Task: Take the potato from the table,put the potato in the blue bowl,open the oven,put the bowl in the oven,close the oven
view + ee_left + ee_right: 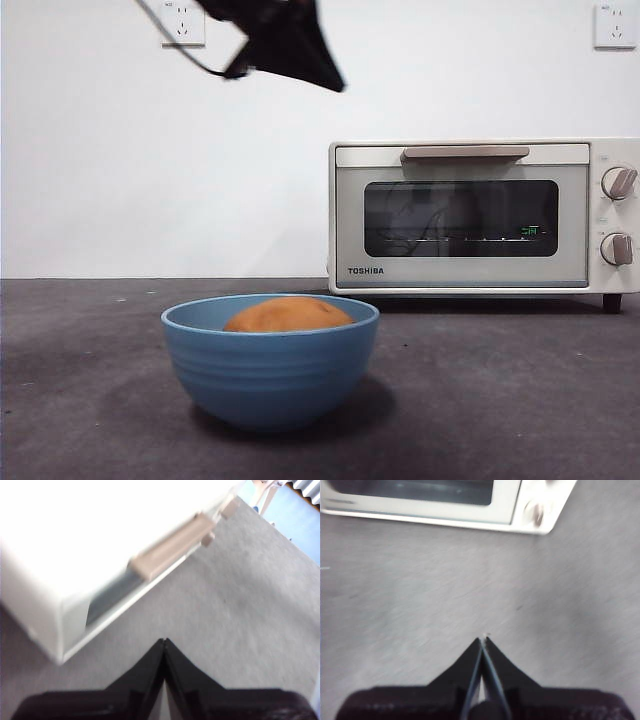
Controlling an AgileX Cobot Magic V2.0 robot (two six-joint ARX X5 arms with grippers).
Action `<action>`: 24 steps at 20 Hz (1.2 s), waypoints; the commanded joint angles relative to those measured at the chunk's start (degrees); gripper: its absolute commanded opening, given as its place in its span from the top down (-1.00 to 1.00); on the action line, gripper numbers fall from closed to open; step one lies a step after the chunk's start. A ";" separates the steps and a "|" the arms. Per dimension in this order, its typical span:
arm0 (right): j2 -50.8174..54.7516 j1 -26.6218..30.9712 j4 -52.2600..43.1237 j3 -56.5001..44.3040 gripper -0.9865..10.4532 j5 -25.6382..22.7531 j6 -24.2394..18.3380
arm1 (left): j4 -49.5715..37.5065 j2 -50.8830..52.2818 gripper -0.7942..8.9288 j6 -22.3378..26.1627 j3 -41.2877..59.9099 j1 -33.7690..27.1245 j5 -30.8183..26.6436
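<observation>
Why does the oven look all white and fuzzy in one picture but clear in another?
In the left wrist view, the oven is washed out by glare and blurred, only its handle standing out. In the front view it is sharp, and the blue bowl casts a soft shadow. The right wrist view is slightly blurred.

Two white wall sockets are being seen on the plain white wall (130, 180): one socket (183, 22) at upper left, partly crossed by a dark cable (180, 52), the other socket (614, 25) at upper right. In the left wrist view, a light blue surface (295, 525), pale furniture legs (265, 492) and a grey corrugated strip (307, 489) are being shown, blurred.
</observation>
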State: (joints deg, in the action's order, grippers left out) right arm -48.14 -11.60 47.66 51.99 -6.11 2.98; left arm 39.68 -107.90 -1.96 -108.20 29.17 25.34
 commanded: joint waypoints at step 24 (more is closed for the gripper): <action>19.15 6.84 10.78 -3.63 0.84 28.68 13.53 | -11.65 -21.53 0.85 8.57 -14.78 9.29 -17.42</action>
State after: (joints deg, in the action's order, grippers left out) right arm -29.15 -4.78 58.70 48.93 22.35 16.12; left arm 26.74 -127.39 6.02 -123.46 38.33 8.12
